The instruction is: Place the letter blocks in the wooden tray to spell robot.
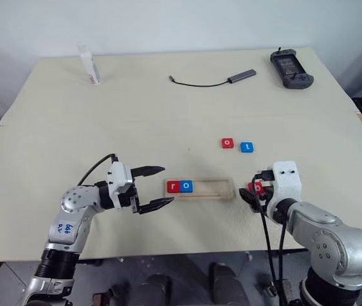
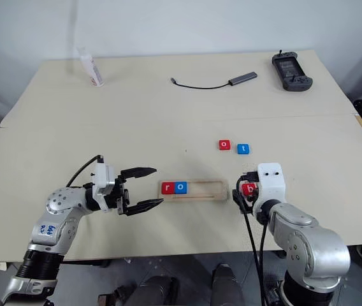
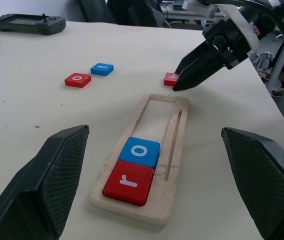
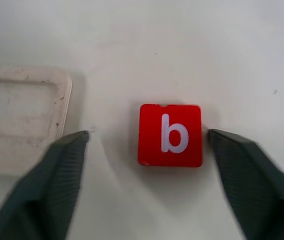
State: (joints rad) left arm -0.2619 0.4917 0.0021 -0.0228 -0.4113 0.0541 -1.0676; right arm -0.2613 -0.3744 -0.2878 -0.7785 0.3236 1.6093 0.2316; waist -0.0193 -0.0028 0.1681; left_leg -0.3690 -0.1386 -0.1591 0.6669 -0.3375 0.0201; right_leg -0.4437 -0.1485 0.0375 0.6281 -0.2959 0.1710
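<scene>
Pale wood is showing along most of the tray [image 1: 222,189], because just two blocks are sitting in it so far: the red r [image 1: 173,186] and the blue o [image 1: 187,186], packed at the end nearest the left gripper [image 1: 157,187]. That gripper is hanging level beside that end with its jaws spread and nothing between them, pointing along the tray; judging by its pose, it is waiting there to steady the tray or nudge blocks into line.

Beyond the tray, away from both grippers, the red o [image 1: 227,143] and the blue t [image 1: 246,147] are lying side by side on the table [image 1: 168,115], set out as the last two letters to fetch.

Just past the tray's far end, the right gripper [image 4: 147,150] is tilting down over the red b [image 4: 170,134] with its fingers wide apart, one on each side and neither touching it. The b is lying flat on the table beside the tray's rounded corner, probably so it can be gripped and slid in as the third letter.
</scene>
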